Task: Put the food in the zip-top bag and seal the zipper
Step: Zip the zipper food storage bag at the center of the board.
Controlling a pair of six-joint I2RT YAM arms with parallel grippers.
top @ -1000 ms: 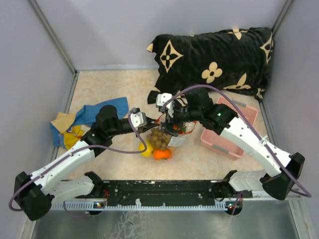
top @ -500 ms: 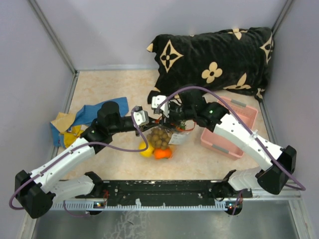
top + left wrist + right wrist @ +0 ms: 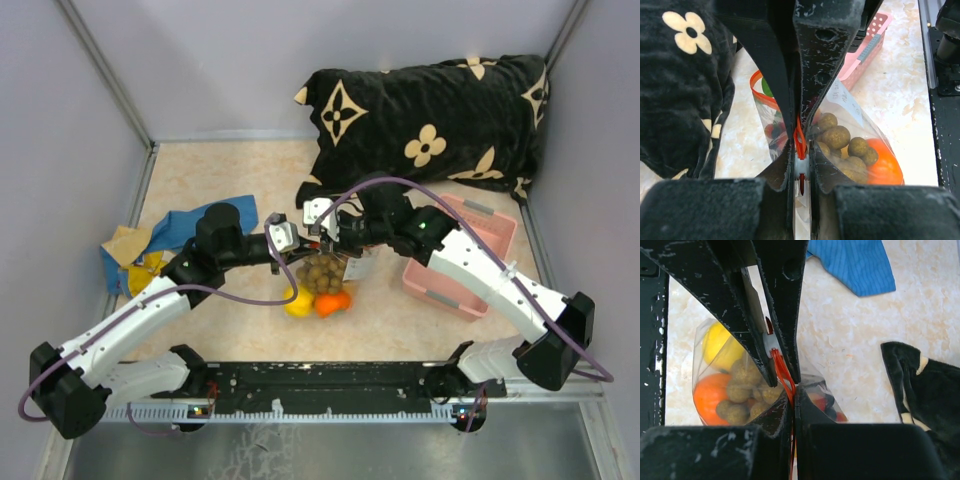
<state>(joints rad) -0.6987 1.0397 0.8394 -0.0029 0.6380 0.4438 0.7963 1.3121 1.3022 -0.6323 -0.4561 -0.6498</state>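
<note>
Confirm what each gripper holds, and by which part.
Both hold the zip-top bag by its zipper: left gripper at the white slider end, right gripper on the strip beside it.

You're looking at a zip-top bag [image 3: 862, 127] of thin, clear plastic film, glossy and creased, with a matt white paper label [image 3: 844, 99] stuck on it. Its zipper [image 3: 799, 134] is smooth orange-red plastic with a white plastic slider [image 3: 801, 167]. Inside the bag, the potatoes [image 3: 837, 137] look matt and rough, while the peach [image 3: 885, 167] and lemon [image 3: 719, 342] are smooth with a soft sheen. The left gripper [image 3: 800, 160] and right gripper [image 3: 792, 395] have fingers [image 3: 827, 55] of matt black plastic, scuffed with pale flecks. Behind the bag you have a plush black pillow [image 3: 430, 110]. To the left of the bag is finely ribbed blue cloth [image 3: 855, 262], and to its right a hard pink plastic basket [image 3: 867, 47]. Under the bag the tabletop [image 3: 220, 170] is smooth, marbled beige.
</note>
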